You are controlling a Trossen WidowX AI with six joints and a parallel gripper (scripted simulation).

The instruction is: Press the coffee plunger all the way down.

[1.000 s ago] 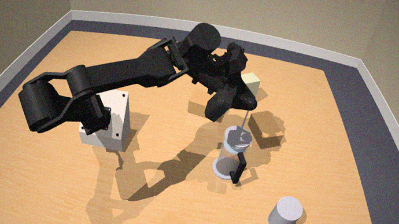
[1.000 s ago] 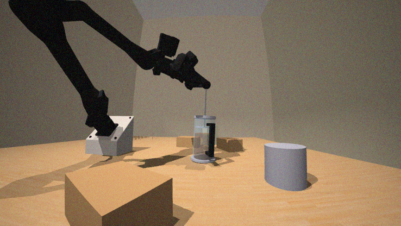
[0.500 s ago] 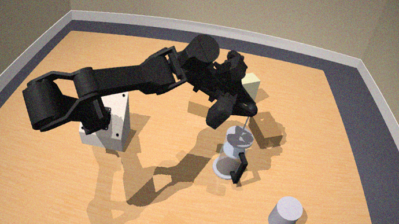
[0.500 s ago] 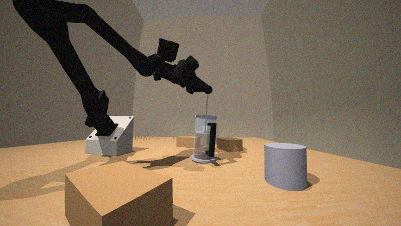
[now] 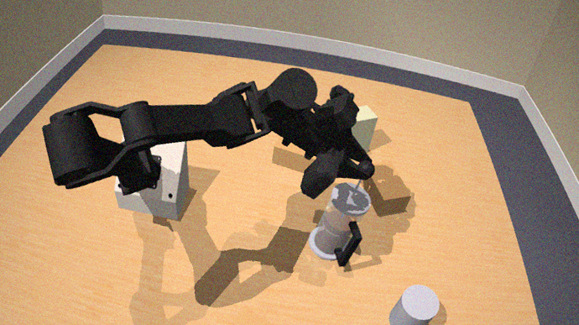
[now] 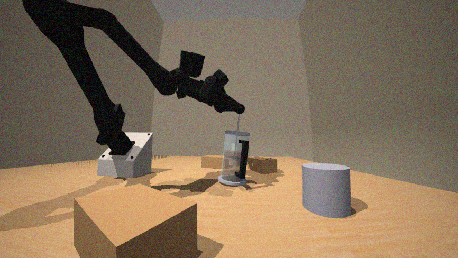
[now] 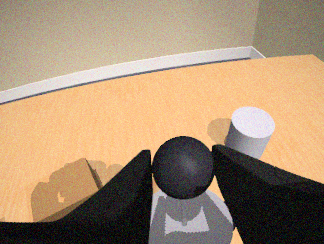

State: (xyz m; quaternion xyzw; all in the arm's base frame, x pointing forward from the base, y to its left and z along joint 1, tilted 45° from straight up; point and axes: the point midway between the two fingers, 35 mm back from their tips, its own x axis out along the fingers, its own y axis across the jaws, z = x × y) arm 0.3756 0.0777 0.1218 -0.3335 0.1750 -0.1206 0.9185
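- The black parallel-jaw gripper (image 7: 182,166) is clamped on the round black plunger knob (image 7: 183,166), one finger at each side.
- The clear cylindrical coffee press with black side handle (image 6: 233,157) is tilted to the right on the light wooden table top (image 6: 384,230), near two brown blocks behind it.
- The thin grey plunger rod (image 6: 238,122) shows a short length above the lid; judged partly pressed.
- Handling, judged: tall, narrow-based, light; tips under sideways load. Knob smooth; push straight down.
- Room: beige walls, grey skirting, dark floor border. A grey cylinder (image 6: 326,189) stands well apart.
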